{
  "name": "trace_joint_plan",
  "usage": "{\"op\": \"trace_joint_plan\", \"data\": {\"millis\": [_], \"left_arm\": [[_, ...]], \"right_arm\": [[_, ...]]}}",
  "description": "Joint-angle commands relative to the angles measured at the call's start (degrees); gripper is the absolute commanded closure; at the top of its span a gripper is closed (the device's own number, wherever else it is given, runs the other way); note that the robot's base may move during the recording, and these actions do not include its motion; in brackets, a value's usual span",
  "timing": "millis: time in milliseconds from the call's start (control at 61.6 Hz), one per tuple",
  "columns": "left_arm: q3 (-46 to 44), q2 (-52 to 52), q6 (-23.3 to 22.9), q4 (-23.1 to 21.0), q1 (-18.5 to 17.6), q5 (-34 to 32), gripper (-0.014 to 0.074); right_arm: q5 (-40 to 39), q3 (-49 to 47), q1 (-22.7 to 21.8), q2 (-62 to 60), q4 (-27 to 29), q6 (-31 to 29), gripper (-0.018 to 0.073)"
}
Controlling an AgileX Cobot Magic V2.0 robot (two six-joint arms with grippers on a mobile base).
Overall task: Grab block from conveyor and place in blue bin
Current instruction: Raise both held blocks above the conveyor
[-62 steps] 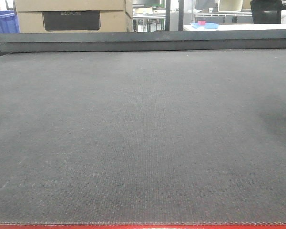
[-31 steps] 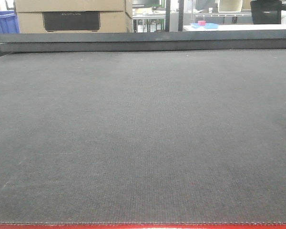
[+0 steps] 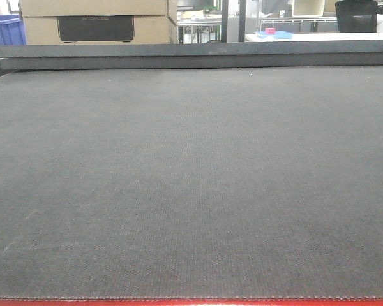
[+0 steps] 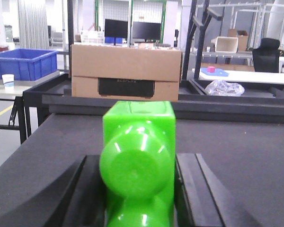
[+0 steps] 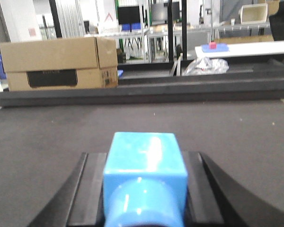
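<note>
Grip closed on both sides. Left gripper [image 4: 139,158] clenched on a glossy green block [image 4: 138,137], dark fingers [image 4: 90,189] pressed against its two flanks. Right gripper [image 5: 143,156] likewise clamped on a blue block [image 5: 144,165], fingers [image 5: 87,189] tight against the left and right faces.

Under and ahead of both tools, the conveyor [image 3: 191,178]: wide dark grey woven belt, with a thin red front edge [image 3: 191,303] nearest the front camera. Contact between either block and the belt: cannot tell.

Straight ahead of the left gripper, past the far end of the belt, a cardboard box [image 4: 125,71] on a black ledge [image 4: 52,97]; same box ahead and to the left of the right gripper.

Blue bin [image 4: 23,64] far ahead and well off to the left of the left gripper, on a side table, with a white cup [image 4: 8,80] just in front of it.

Ahead and to the right of both tools, a crumpled clear plastic bag [image 4: 225,87]. Beyond it, a white table [image 4: 255,76] with a small pink cube [image 4: 210,69] on a blue tray [image 4: 221,72].
</note>
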Motion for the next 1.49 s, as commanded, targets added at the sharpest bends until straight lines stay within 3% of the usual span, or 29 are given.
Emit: {"op": "trace_joint_plan", "data": {"millis": [0,97,260,1477], "left_arm": [[0.07,-1.21,0.0,-0.34,0.14,-0.62,0.0707],[0.07,-1.51,0.0,-0.34,0.14,-0.62,0.0707],[0.07,-1.51,0.0,-0.34,0.14,-0.62,0.0707],[0.07,-1.51,0.0,-0.34,0.14,-0.62,0.0707]], "right_arm": [[-1.6,0.19,0.0,-1.35,-0.6,-0.46,0.0727],[-1.6,0.19,0.0,-2.42,-0.84,-0.56,0.0727],[-2.26,0.19,0.0,-2.72,-6.42,-0.55,0.0727],[-3.91,0.19,0.0,-2.72,-6.43,-0.55,0.0727]]}}
